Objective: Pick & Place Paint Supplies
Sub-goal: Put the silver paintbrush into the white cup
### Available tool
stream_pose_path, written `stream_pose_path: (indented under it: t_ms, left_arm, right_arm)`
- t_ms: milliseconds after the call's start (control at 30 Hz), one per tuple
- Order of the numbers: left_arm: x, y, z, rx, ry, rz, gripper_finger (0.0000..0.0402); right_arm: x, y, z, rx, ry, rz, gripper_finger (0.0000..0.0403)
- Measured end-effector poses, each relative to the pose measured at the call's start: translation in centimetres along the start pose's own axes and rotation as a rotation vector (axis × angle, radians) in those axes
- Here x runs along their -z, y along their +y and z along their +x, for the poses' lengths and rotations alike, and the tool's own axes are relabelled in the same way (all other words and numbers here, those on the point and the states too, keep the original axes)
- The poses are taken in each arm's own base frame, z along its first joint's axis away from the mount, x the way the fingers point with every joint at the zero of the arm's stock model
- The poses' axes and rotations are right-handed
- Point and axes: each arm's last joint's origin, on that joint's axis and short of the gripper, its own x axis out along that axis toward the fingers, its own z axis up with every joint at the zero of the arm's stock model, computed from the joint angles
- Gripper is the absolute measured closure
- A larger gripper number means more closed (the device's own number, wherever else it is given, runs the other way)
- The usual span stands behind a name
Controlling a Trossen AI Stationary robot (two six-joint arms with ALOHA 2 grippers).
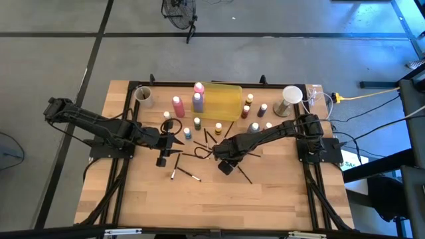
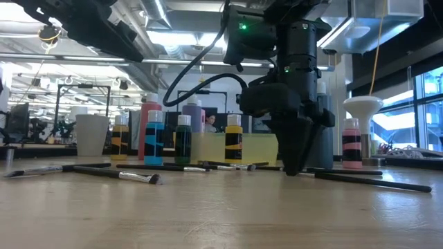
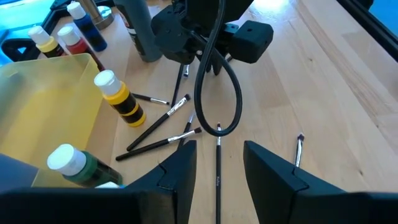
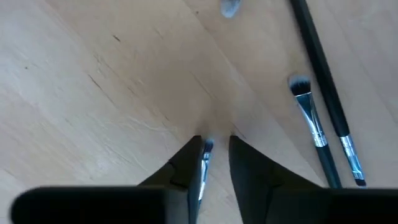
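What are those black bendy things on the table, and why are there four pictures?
Those are two robot arms, each ending in two fingers for picking things up. One picture looks down from above, one looks across from table height, and two come from little cameras on the arms' wrists.

On the wooden table lie thin paintbrushes and stand small paint bottles, taller squeeze bottles, a yellow tray and pale cups.

The right gripper is down at the table with a brush between its fingers, which are close together. The left gripper hangs open above another brush, holding nothing.
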Motion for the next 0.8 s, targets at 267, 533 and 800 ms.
stream_pose_path:
  t_ms: [267, 533, 800]
  left_arm:
    - [0.1, 0.0, 0.0, 0.0, 0.015, 0.0, 0.0274]
    - [0.1, 0.0, 0.0, 0.0, 0.013, -0.001, 0.0274]
    - [-0.2, 0.0, 0.0, -0.008, -0.02, -0.001, 0.0274]
  right_arm:
    - [0.0, 0.0, 0.0, -0.002, 0.009, -0.002, 0.0397]
    - [0.1, 0.2, -0.1, -0.006, -0.001, 0.003, 0.0401]
    - [0.5, 2.1, -3.1, 0.014, 0.025, -0.053, 0.0402]
